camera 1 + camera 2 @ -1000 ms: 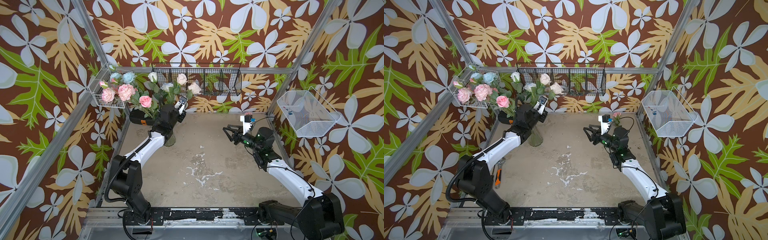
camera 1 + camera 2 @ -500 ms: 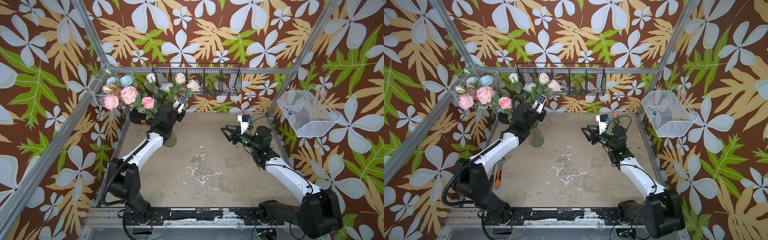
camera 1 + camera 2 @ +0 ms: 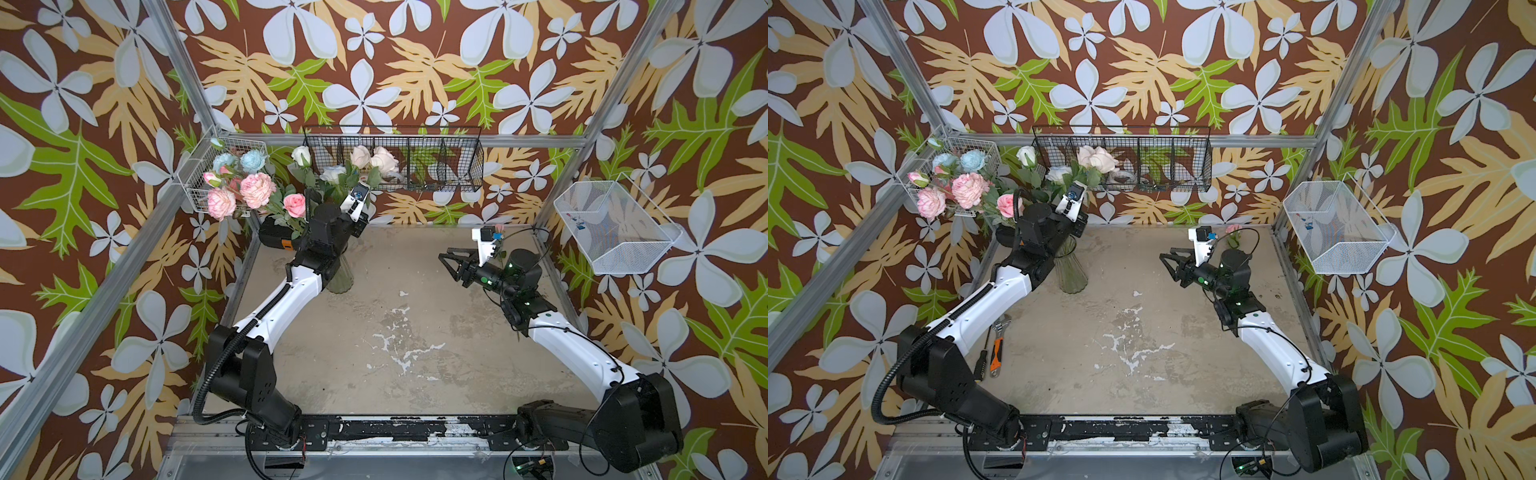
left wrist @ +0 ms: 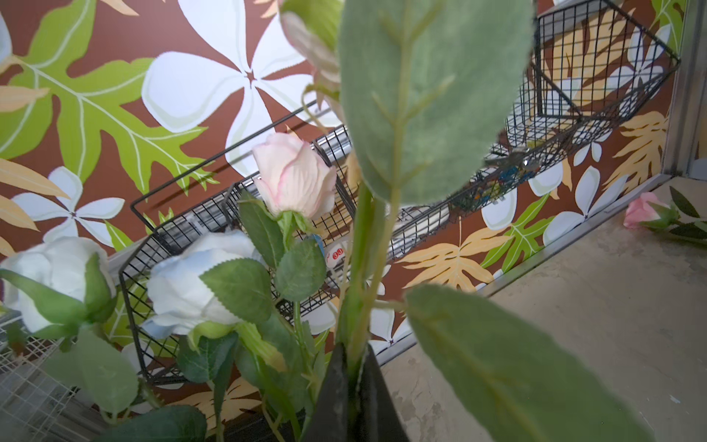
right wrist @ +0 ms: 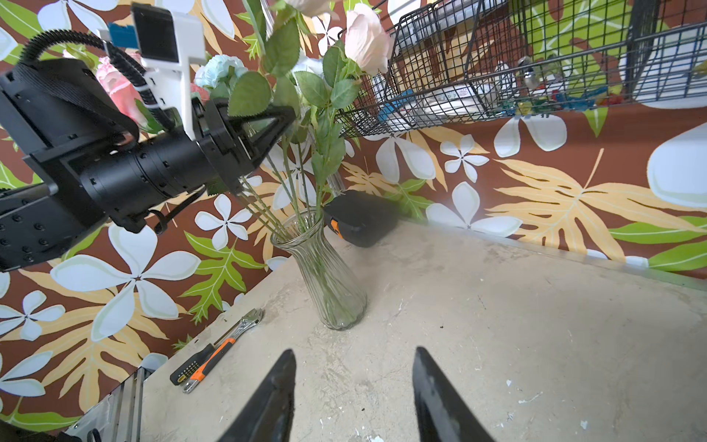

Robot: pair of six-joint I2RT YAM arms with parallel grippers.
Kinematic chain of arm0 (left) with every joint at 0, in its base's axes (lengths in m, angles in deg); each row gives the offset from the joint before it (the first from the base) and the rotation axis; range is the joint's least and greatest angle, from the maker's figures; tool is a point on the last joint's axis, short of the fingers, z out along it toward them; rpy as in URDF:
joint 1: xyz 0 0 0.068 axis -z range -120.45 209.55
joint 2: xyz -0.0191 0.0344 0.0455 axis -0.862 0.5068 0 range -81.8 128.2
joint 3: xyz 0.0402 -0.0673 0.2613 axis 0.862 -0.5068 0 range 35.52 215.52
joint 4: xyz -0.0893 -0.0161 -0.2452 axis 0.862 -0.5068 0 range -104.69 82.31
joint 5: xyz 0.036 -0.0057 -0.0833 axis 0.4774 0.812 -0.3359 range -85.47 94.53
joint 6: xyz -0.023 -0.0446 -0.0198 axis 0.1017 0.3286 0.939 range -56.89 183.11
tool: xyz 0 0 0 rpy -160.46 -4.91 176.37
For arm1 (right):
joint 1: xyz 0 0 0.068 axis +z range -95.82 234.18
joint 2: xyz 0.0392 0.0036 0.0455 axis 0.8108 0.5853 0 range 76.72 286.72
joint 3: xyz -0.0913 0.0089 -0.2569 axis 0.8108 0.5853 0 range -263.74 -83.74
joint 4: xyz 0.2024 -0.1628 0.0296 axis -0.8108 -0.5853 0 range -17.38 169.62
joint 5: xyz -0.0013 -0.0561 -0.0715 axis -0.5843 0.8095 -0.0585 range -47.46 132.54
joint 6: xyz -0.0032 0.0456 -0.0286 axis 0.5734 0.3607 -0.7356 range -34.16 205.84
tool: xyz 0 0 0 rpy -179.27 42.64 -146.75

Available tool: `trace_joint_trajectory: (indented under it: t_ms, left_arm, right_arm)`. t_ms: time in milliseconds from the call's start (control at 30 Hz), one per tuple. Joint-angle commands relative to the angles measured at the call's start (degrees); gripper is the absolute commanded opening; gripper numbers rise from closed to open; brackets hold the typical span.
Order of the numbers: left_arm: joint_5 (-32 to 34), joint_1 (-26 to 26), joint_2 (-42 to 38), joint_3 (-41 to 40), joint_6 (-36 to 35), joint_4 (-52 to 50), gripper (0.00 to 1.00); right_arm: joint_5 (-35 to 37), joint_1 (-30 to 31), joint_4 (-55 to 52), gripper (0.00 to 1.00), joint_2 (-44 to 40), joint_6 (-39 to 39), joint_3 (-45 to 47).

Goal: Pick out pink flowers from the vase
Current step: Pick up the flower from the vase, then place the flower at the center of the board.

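The job looks barely begun. The vase [image 5: 325, 275] stands on the desk [image 3: 415, 332] toward its far left corner. Most of the pink flowers [image 3: 257, 189] stand in it among white roses and blue flowers, their heads fanned out against the wall. Only one pink rose [image 3: 498, 228] lies out on the desk, at the far right edge, well apart from the vase. Several pink ones are left to pull.

The right gripper [image 5: 354, 352] hovers above the desk, jaws apart and empty, pointed toward the vase. Farther back, the left gripper [image 4: 354, 356] is clamped tight on a green stem [image 4: 363, 248] with broad fuzzy leaves, above the vase's mouth. The stem's head is too blurred to be sure of, though it looks pale pink.
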Motion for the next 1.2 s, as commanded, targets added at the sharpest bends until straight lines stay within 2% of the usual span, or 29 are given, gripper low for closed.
trace_joint_trajectory:
  t_ms: [0,533,767,867,1000,1167]
  left_arm:
    - [-0.9,0.0,-0.9,1.4,-0.1,0.4,0.00]
    - [-7.6,0.2,-7.7,6.3,4.7,-3.8,0.00]
    - [-8.9,3.2,-10.8,9.6,4.8,-5.0,0.00]
    - [-10.9,3.6,-11.9,11.0,7.1,-5.2,0.00]
    - [-15.0,4.6,-13.6,11.8,11.4,-5.2,0.00]
    - [-21.0,5.0,-14.3,10.8,20.8,-4.1,0.00]
  right_arm:
    - [-0.2,0.2,0.1,0.49,0.3,-0.6,-0.6]
    - [0.6,0.4,-2.3,0.49,1.4,-0.6,-3.5]
    - [1.4,0.4,-4.2,0.49,0.8,-1.3,-5.5]
    - [3.4,0.4,-5.2,0.49,-0.9,-1.9,-5.3]
    - [9.6,0.4,-8.2,0.49,-3.0,-2.5,-6.0]
    - [14.3,0.3,-8.9,0.49,-6.0,-2.2,-5.6]
